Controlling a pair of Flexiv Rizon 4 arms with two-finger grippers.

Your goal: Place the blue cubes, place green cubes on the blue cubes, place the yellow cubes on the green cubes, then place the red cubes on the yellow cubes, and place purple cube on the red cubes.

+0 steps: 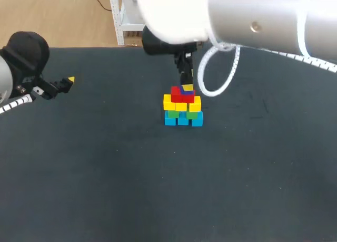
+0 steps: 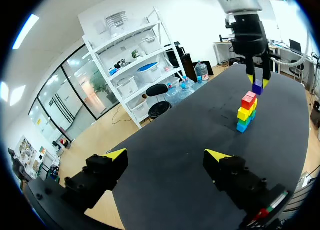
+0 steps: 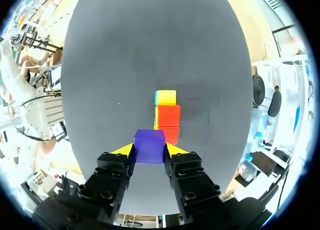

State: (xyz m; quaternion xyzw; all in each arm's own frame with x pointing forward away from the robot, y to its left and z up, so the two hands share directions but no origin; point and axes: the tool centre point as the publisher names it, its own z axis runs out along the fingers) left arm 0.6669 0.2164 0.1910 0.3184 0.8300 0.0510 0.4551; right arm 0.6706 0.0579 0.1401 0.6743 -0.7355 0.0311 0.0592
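Right hand [image 3: 149,151], clamped on the purple cube [image 3: 149,145], hangs just above the red cubes [image 3: 168,117] crowning the stack [image 1: 182,109] at the middle of the bench [image 1: 105,173]; left hand [image 2: 165,157], fingers apart, stands well apart near its left edge.

The left gripper [image 2: 166,155] stands open over the table [image 2: 165,135]; ahead at one o'clock, the right gripper [image 2: 258,81] holds a purple cube [image 2: 257,87] just above the stack [image 2: 246,112]

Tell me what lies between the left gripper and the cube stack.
Only bare black table, seen in the left wrist view: left gripper open, the cube stack far ahead.
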